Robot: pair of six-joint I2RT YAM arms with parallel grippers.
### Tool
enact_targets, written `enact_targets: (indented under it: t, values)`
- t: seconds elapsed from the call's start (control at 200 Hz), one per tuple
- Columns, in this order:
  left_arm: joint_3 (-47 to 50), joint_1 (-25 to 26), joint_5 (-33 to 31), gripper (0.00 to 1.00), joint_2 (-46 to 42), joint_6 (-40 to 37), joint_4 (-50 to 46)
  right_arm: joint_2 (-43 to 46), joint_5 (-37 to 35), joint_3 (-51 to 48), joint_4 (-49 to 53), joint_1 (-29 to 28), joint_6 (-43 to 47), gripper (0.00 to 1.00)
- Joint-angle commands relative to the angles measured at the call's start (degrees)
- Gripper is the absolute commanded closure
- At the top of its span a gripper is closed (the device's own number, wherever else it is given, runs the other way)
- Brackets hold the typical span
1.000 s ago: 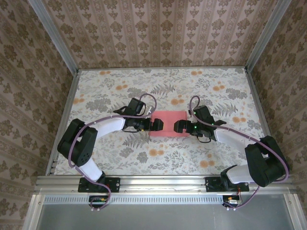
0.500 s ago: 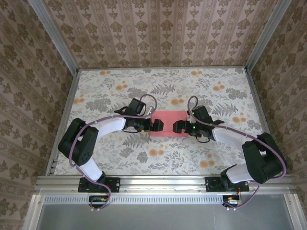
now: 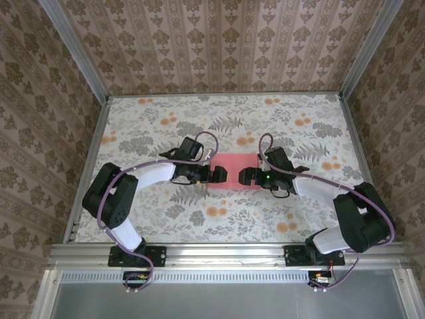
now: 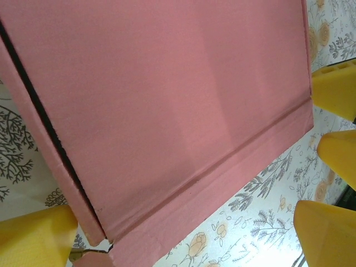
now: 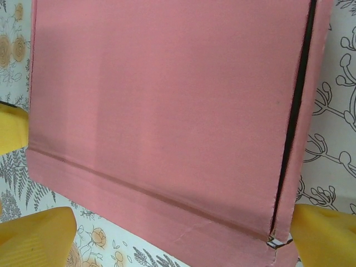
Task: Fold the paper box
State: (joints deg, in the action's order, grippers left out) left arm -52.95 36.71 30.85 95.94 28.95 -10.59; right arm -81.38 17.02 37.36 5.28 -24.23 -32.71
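The paper box (image 3: pixel 233 163) lies flat and closed in the middle of the table, a pink rectangle. My left gripper (image 3: pixel 220 174) hovers low over its left end, open, yellow fingertips (image 4: pixel 34 238) spread wide with nothing pinched. From the other side my right gripper (image 3: pixel 246 176) faces it over the box's right end, also open. In the left wrist view the paper box (image 4: pixel 167 94) shows a creased strip along its near edge and a dark slit at one side. The right wrist view gives the paper box (image 5: pixel 167 100) the same crease, with its fingertips (image 5: pixel 327 238) apart.
The floral tablecloth (image 3: pixel 166 123) runs out to patterned walls (image 3: pixel 219 46) at the back and both sides. A metal rail (image 3: pixel 226 252) carrying the arm bases lines the near edge.
The right arm's elbow has crept slightly left. The box and both grippers stay where they were, jaws still wide.
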Motion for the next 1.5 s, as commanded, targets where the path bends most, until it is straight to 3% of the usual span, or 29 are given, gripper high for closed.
enact_targets:
  t: [0.0, 0.69, 1.15, 1.495]
  values:
    - [-0.4, 0.4, 1.8, 0.00, -2.5, 0.9, 1.5, 1.2, 1.3, 0.8, -1.5, -0.5, 1.5, 0.01]
    - [-4.1, 0.3, 2.7, 0.00, -11.8, 4.8, -4.2, 17.5, -1.2, 6.9, 15.0, -0.5, 0.7, 0.01]
    - [-5.8, -0.8, 3.6, 0.00, -16.0, 11.7, -6.9, 19.9, 1.1, 9.7, 19.9, -0.5, -2.4, 0.01]
    - [-4.7, -1.9, 3.7, 0.00, -14.9, 12.5, -6.4, 19.8, 1.2, 9.5, 19.8, -0.5, -3.4, 0.01]
